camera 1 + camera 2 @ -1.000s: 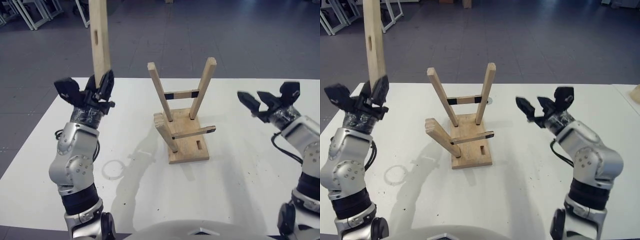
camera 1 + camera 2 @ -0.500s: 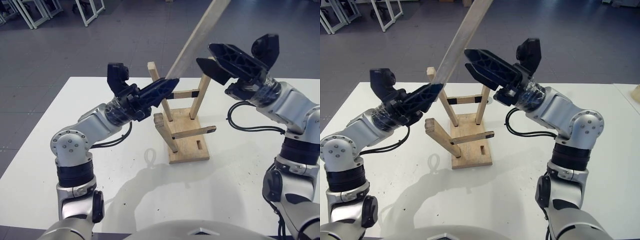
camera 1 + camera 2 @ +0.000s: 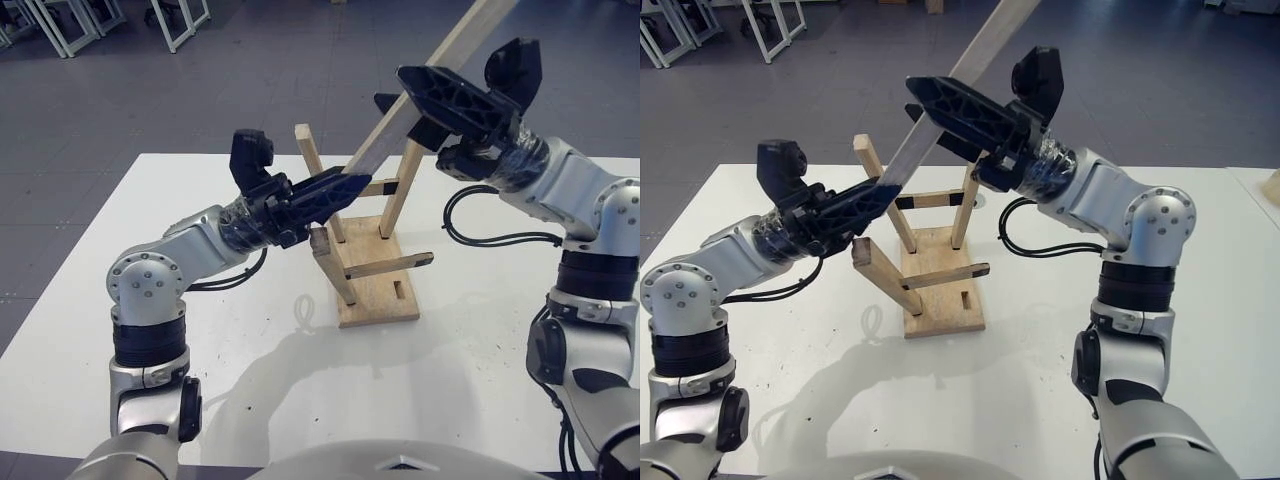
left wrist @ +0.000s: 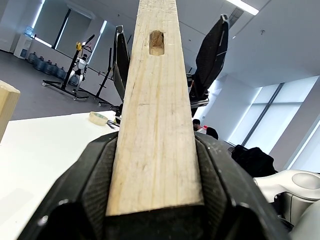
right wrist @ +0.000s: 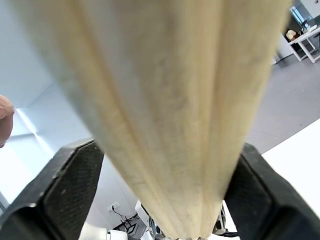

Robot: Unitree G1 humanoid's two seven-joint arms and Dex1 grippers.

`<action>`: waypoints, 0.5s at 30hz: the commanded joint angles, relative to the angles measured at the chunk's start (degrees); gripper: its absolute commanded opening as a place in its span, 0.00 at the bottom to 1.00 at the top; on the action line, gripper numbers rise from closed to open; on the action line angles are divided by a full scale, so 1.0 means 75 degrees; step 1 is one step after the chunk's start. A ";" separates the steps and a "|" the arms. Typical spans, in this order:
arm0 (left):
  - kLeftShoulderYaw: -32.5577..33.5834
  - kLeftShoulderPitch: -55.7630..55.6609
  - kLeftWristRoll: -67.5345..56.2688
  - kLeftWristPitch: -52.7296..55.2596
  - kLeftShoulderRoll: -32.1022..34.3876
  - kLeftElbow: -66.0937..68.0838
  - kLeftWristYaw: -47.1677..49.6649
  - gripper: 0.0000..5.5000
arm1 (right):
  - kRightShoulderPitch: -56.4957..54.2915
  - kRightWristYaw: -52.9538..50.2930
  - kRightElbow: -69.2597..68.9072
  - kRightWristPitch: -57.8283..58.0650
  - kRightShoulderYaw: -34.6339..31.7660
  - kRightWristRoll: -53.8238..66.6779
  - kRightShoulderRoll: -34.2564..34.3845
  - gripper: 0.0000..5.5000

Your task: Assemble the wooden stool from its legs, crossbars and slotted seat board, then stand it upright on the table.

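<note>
One stool is partly built and lies upside down on the white counter, near its middle. Its seat board is flat on the surface, with one open slot showing. Three legs stand up from the board: a rear left leg, a rear right leg and a front leg. Two crossbars are fitted: the upper crossbar joins the rear pair, and the lower crossbar runs from the front leg. One loose leg slants in the air above the stool. The left end effector is clamped around its lower end. The right end effector has a finger pressed to each side of the leg higher up.
</note>
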 commanded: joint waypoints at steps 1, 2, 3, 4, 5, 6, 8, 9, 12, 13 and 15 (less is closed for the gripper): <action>-0.0081 -0.0099 0.0176 0.0047 0.0109 0.0003 -0.0034 0.37 | -0.0273 0.0004 0.0118 0.0066 0.0059 -0.0170 -0.0087 0.52; -0.0096 -0.0062 0.0199 0.0049 0.0094 -0.0033 -0.0036 0.37 | -0.0268 0.0010 0.0125 0.0078 0.0070 -0.0203 -0.0088 0.48; -0.0109 -0.0018 0.0212 0.0051 0.0085 -0.0082 -0.0027 0.37 | -0.0264 0.0012 0.0120 0.0092 0.0079 -0.0205 -0.0093 0.45; -0.0121 0.0009 0.0226 0.0056 0.0094 -0.0112 -0.0039 0.37 | -0.0274 0.0022 0.0125 0.0107 0.0089 -0.0206 -0.0097 0.41; -0.0131 0.0017 0.0257 0.0060 0.0112 -0.0120 -0.0074 0.37 | -0.0290 0.0036 0.0136 0.0127 0.0094 -0.0212 -0.0102 0.41; -0.0155 0.0014 0.0337 0.0048 0.0147 -0.0127 -0.0143 0.37 | -0.0295 0.0054 0.0129 0.0142 0.0096 -0.0219 -0.0111 0.41; -0.0207 -0.0057 0.0549 -0.0028 0.0166 -0.0096 -0.0225 0.37 | -0.0241 0.0029 0.0049 0.0132 0.0070 -0.0228 -0.0142 0.41; -0.0195 -0.0128 0.0555 -0.0047 0.0131 -0.0047 -0.0229 0.42 | -0.0202 0.0011 0.0014 0.0094 0.0056 -0.0283 -0.0149 0.41; -0.0030 -0.0371 0.0320 0.0009 0.0069 0.0157 -0.0275 0.54 | -0.0104 -0.0023 0.0007 -0.0062 -0.0004 -0.0534 -0.0140 0.38; 0.0032 -0.0456 0.0318 -0.0008 0.0087 0.0247 -0.0297 0.55 | -0.0109 0.0007 0.0032 -0.0114 -0.0030 -0.0648 -0.0166 0.38; 0.0165 -0.0654 0.0462 -0.0129 0.0130 0.0463 -0.0315 0.62 | -0.0227 0.0106 0.0195 -0.0266 -0.0138 -0.0966 -0.0292 0.37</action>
